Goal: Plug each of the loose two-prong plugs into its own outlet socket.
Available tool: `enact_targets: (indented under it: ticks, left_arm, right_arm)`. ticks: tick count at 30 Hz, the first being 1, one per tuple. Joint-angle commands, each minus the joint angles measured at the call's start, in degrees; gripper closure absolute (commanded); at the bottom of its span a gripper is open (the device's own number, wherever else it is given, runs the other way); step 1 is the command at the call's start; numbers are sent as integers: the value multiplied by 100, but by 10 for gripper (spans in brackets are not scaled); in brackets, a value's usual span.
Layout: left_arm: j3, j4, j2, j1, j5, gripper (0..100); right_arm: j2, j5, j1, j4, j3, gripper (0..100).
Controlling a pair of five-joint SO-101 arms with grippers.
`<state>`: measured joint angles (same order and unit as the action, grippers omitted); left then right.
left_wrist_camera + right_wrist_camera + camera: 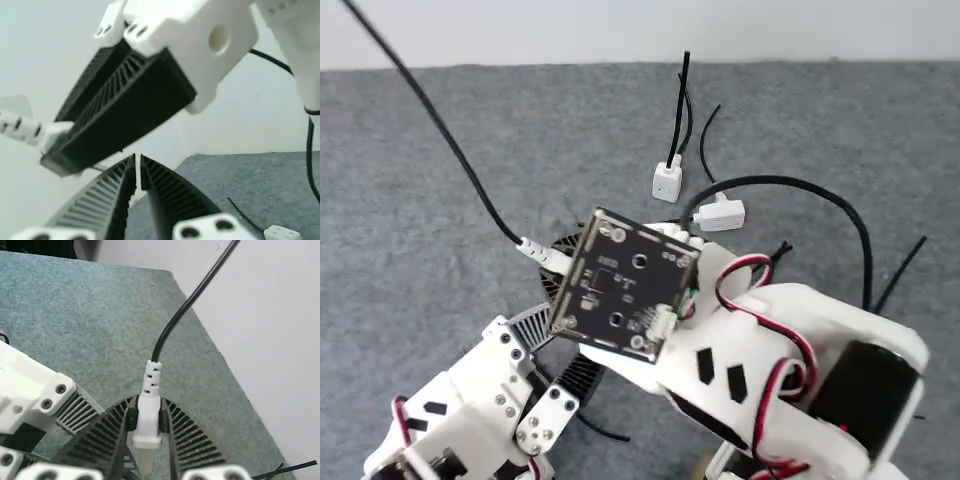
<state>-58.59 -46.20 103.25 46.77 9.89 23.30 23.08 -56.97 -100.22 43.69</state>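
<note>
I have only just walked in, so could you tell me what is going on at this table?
The right gripper is shut on a white two-prong plug with a black cable, holding it above the grey carpeted table. The left gripper is shut on nothing, close by. Farther off on the carpet lie a small white cube-shaped block and a flatter white block, apparently the outlets. The held plug is not yet in a socket.
</note>
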Motion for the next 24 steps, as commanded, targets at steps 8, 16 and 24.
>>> enact_targets:
  ticks: [8,16,24]
  left_arm:
    - [136,18,-44,35,325,987]
    - [75,0,-35,26,325,987]
    - [57,-18,-35,-659,281,987]
  right_arm:
    - [48,-105,-224,-242,26,991]
    - [48,-105,-251,-251,26,991]
    - [57,-105,-242,-277,26,991]
